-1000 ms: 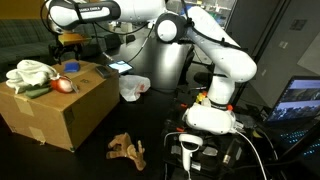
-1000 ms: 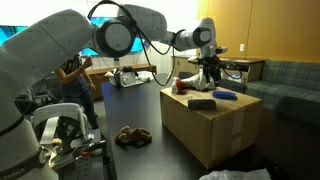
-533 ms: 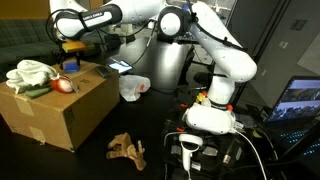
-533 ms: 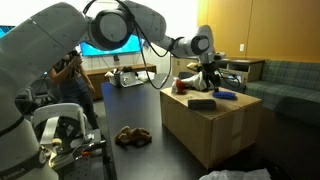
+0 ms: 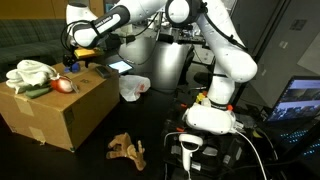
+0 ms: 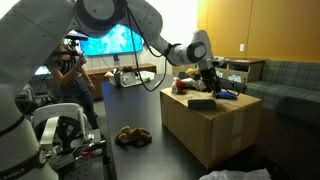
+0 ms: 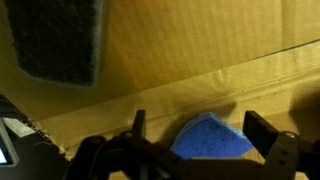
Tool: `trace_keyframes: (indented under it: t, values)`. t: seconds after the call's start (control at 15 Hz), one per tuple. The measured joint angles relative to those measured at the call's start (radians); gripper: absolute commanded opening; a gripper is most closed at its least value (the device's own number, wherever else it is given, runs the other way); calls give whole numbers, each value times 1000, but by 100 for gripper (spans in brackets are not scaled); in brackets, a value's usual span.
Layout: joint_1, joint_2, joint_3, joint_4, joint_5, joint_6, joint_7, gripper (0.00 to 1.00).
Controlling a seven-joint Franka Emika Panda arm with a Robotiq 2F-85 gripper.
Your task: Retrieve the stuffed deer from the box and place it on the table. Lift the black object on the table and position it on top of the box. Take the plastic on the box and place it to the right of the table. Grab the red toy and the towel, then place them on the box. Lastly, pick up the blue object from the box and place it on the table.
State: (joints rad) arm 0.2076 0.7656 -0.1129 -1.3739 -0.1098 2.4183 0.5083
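Pincer (image 7: 196, 120) wide open, empty, straddling one blue object (image 7: 212, 142); one black object (image 7: 60, 40) on box (image 7: 200, 50).

- Blue object (image 7: 212, 140): wrist view, 6 o'clock. Its lower part is hidden and its flanks are overlapped by the dark frame of the end effector (image 7: 200, 126). Blurred; kind not legible.
- Black object (image 7: 60, 40): wrist view, 10 o'clock. Runs off the top edge; soft-focus.
- Cardboard box (image 7: 200, 50): wrist view. Cropped on every side.
- Stuffed deer (image 5: 127, 150): both exterior views, 6 o'clock. Too small to tell head from legs.
- End effector, both exterior views: small and dark, fingers not readable there.
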Motion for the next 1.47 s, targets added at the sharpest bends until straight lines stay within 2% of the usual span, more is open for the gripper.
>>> trace_keyframes:
  t: [0.27, 0.47, 1.0, 1.47]
  values:
    - [19, -82, -5, -143, -10, 133, -1, 100]
    - [32, -111, -4, -184, -11, 162, -10, 100]
    - [30, -101, 9, -171, -5, 160, -62, 100]
    - [11, -53, 21, -87, 12, 150, -83, 100]
